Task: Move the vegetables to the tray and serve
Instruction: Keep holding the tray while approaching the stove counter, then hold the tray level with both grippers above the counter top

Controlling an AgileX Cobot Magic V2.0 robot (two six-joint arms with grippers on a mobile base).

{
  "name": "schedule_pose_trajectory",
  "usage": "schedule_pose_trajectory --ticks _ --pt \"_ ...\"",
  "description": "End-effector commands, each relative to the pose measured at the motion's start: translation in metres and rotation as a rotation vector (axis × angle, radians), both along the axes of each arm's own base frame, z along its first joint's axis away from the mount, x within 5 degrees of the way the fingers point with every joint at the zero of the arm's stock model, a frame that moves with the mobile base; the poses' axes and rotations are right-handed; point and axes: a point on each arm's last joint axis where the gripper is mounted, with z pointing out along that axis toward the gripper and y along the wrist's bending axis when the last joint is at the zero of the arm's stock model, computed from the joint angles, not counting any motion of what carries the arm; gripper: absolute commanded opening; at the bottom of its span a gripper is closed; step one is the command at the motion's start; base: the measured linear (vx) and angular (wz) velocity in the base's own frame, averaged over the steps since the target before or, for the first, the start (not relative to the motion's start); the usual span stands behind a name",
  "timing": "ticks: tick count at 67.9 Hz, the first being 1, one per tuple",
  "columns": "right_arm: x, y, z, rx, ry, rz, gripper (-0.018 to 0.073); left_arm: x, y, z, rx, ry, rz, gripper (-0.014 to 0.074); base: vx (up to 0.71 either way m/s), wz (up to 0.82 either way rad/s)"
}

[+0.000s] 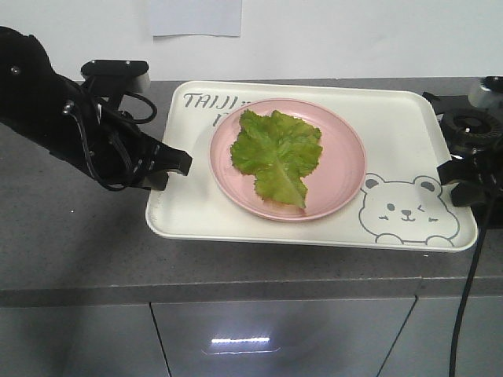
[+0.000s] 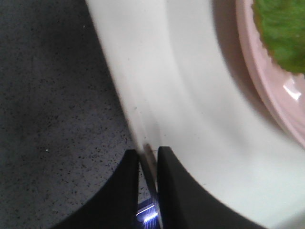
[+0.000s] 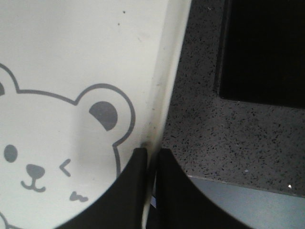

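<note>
The tray (image 1: 189, 212) is held up above the grey counter (image 1: 71, 236), stiff and light by the look of it but wide, so it wants a hold on both short edges, and that is where the claws are: the left gripper (image 1: 179, 161) and right gripper (image 1: 449, 174) each pinch the thin rim, jaws nearly closed on it. On it the pink plate (image 1: 346, 169) could slide if the tray tips. The lettuce (image 1: 277, 153) lies loose on the plate, soft and featherlight.
</note>
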Motion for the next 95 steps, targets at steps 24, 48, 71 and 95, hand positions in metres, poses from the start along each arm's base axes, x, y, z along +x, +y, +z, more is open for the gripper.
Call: schedule_pose_trajectory --ticks 24,48,71,95 --pt "-0.0054 0.0164 0.0251 0.129 -0.089 0.042 -0.0006 -0.0087 -0.0148 0.0325 -0.191 -0.114 -0.017 -0.0006 0.07 -0.03" --pt "-0.0054 0.0164 0.0251 0.129 -0.089 0.042 -0.0006 -0.0087 -0.0148 0.0325 -0.191 -0.114 -0.017 -0.0006 0.06 -0.01" --pt "-0.0054 0.0164 0.0251 0.129 -0.089 0.042 -0.0006 -0.0087 -0.0148 0.0325 -0.191 -0.114 -0.017 -0.0006 0.05 0.00" --pt "-0.0054 0.0164 0.0251 0.129 -0.089 0.042 -0.0006 -0.0087 -0.0148 0.0325 -0.191 -0.114 -0.017 -0.0006 0.06 0.02"
